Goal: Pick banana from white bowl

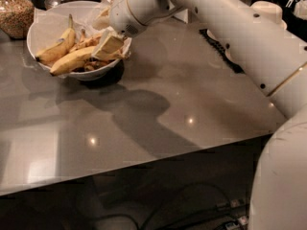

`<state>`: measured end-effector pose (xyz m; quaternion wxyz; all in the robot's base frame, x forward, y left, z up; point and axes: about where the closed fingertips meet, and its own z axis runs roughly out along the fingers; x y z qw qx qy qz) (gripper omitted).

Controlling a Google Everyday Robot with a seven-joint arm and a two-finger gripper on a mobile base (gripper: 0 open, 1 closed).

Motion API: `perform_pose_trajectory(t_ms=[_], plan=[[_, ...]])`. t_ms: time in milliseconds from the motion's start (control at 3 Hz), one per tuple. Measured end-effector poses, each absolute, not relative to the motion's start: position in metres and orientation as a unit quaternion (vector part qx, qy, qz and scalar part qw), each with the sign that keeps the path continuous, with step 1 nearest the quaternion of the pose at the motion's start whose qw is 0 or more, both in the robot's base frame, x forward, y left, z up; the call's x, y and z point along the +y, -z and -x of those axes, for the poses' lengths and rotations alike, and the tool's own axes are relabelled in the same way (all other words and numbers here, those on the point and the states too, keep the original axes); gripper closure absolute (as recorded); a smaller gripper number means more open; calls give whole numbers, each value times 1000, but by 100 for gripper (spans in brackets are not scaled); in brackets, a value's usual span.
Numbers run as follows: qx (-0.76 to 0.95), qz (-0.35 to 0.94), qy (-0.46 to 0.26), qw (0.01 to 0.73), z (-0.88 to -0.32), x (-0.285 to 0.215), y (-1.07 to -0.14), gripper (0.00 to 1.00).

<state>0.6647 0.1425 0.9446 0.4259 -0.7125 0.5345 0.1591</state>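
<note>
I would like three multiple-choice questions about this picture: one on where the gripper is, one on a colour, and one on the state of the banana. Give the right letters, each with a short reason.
1. Where is the gripper?
A. Above the right side of the white bowl
B. Far from the bowl, at the near edge
C. Resting on the floor

2. What colour is the top of the table?
A. Red
B. Grey
C. Green

3. In what state is the banana?
A. Lying in the bowl
B. Lifted in the air
C. Lying on the table

Answers:
1 A, the gripper hangs by the bowl's right rim, over the fruit.
2 B, the glossy top looks grey.
3 A, the banana rests inside the bowl's rim.
</note>
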Motion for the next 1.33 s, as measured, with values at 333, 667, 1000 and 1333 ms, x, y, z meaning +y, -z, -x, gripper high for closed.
perform_pose_trajectory(t_ms=[333, 667, 1000, 1333], plan=[[529, 713, -170, 428, -666, 153, -944, 37], [528, 713, -176, 427, -665, 157, -943, 33], [527, 717, -183, 418, -662, 163, -941, 39], [532, 721, -187, 403, -661, 167, -935, 48]])
